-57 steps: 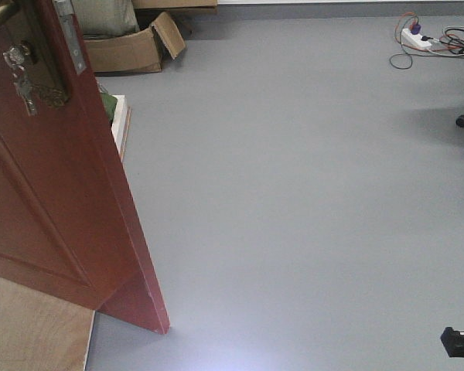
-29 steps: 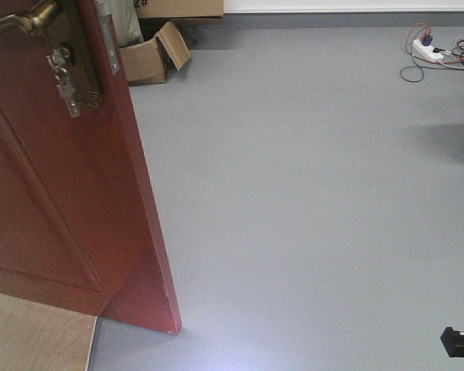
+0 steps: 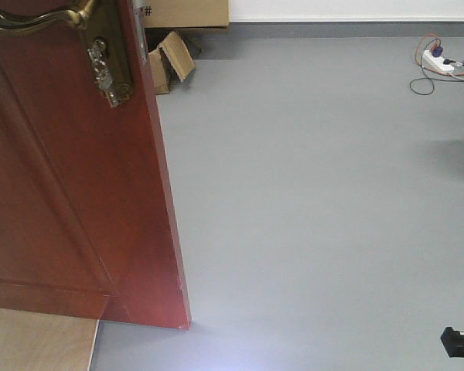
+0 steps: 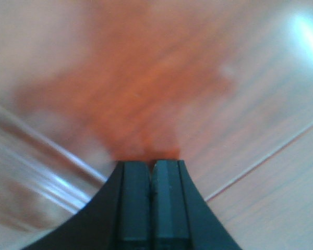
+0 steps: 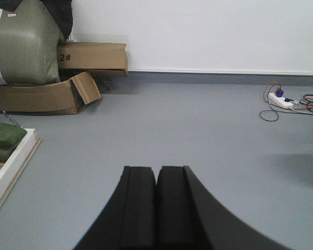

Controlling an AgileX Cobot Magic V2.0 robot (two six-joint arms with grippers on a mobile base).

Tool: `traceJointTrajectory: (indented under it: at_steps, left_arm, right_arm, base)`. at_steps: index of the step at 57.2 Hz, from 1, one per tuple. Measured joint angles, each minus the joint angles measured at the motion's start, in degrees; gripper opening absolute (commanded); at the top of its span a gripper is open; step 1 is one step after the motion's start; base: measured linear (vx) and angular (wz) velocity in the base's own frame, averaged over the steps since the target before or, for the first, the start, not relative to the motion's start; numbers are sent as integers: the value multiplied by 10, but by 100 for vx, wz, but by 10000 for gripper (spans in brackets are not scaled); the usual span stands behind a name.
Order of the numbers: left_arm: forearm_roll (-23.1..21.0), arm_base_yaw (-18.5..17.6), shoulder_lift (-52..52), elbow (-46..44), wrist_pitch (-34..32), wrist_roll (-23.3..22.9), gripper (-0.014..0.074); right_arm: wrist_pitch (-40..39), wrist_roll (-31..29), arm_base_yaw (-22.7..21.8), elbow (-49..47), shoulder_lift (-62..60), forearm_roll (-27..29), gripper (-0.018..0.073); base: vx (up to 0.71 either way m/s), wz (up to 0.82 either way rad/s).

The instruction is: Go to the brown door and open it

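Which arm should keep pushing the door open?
Left, probably. Its shut pincer points straight at the door, very close. The right pincer, also shut, faces bare floor, no door in its view.

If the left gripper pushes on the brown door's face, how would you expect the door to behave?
The brown door looks like a rigid panelled slab, so it should probably swing as one piece rather than flex. Its glossy finish suggests the left gripper, jaws together, might slide. Its free edge stands over bare floor, so nothing visibly blocks it.

I see grey floor (image 5: 198, 120), white wall (image 5: 208, 31) with grey skirting, cardboard boxes (image 5: 88, 57), green sack (image 5: 21, 44), white power strip (image 5: 280, 100) with tangled cables.
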Motion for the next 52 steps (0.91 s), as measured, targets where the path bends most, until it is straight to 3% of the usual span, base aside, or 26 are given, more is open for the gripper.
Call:
traceJointTrajectory:
  at_steps: [52]
  left_arm:
    - [0,0,2,0,-1,0,-4]
  right_arm:
    - [0,0,0,0,0,0,0]
  base:
    - [4,1]
